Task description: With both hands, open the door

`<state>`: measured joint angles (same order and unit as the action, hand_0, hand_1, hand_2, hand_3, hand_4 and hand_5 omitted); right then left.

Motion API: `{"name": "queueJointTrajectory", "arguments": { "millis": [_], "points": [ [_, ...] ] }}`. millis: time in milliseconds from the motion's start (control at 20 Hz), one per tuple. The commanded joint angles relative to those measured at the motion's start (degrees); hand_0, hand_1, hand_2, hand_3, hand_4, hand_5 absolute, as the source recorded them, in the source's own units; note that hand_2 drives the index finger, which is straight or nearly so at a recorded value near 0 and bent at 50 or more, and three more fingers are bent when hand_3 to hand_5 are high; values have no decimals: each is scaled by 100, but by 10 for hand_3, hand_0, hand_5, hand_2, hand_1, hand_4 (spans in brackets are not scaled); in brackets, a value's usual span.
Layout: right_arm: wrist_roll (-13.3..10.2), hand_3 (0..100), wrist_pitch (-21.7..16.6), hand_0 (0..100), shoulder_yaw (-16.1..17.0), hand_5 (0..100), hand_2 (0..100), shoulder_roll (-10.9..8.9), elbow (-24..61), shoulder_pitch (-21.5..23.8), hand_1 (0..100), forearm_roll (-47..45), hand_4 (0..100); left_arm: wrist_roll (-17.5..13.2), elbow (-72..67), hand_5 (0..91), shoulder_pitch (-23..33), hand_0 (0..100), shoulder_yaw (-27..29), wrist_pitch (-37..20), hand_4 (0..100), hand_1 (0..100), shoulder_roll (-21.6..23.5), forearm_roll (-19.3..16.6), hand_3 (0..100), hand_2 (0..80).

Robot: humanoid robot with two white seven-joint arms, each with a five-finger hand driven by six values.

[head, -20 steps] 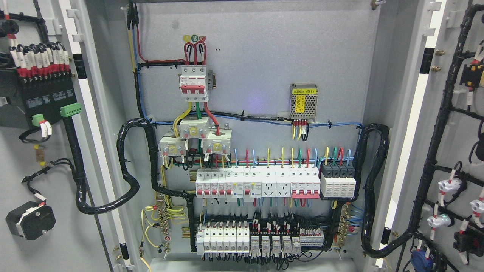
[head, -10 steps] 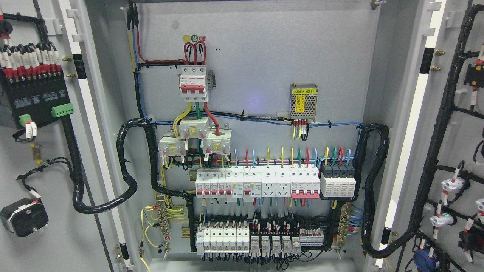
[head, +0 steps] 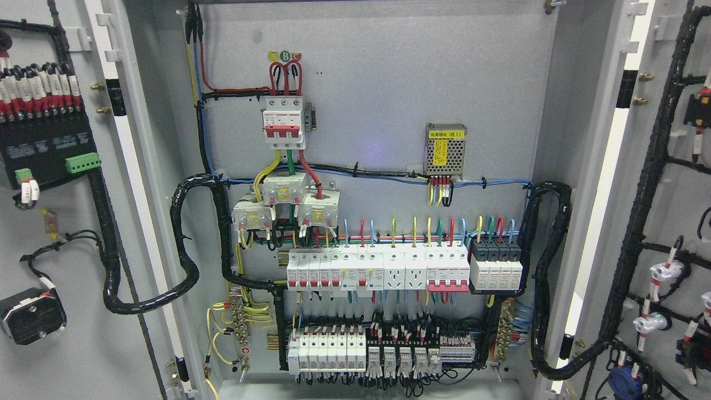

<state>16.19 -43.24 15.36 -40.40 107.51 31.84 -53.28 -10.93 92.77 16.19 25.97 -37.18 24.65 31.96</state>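
An electrical cabinet fills the head view with both doors swung wide. The left door shows its grey inner face at the picture's left, carrying a black terminal module and a black round part. The right door stands at the right edge, its inner face crossed by black cable looms and white lamp holders. Between them lies the back panel with breakers. Neither of my hands nor any arm shows in the picture.
On the back panel sit a red-and-white main breaker, a small mesh power supply, a row of white breakers and lower terminal blocks. Thick black cable looms run from each door to the panel.
The left door has swung further out to the left, its module and round part sliding toward the picture's edge. The right door's parts have drifted a little rightward.
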Motion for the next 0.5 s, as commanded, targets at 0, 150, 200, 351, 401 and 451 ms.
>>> {"name": "queueJointTrajectory", "arguments": {
  "millis": [0,150,200,351,401,451],
  "points": [
    [-10,0,-1,106,160,0,0,15,-98,76,0,-156,0,30,-374,0,-204,0,206,211,30,0,128,3,0,0],
    [-2,0,-1,106,187,0,0,15,-133,76,0,-174,0,39,-418,0,-309,0,242,360,29,0,137,3,0,0],
    [-2,0,-1,106,187,0,0,15,-151,76,0,-174,0,39,-453,0,-327,0,242,395,29,0,137,3,0,0],
    [-10,0,-1,106,187,0,0,15,-160,76,0,-174,0,39,-514,0,-406,0,242,492,29,0,137,3,0,0],
    [-10,0,-1,106,187,0,0,15,-177,76,0,-174,0,39,-523,0,-433,0,242,510,30,0,137,3,0,0],
    [-10,0,-1,106,187,0,0,15,-203,76,0,-174,0,39,-523,0,-442,0,242,571,31,0,137,3,0,0]
  ]
}}
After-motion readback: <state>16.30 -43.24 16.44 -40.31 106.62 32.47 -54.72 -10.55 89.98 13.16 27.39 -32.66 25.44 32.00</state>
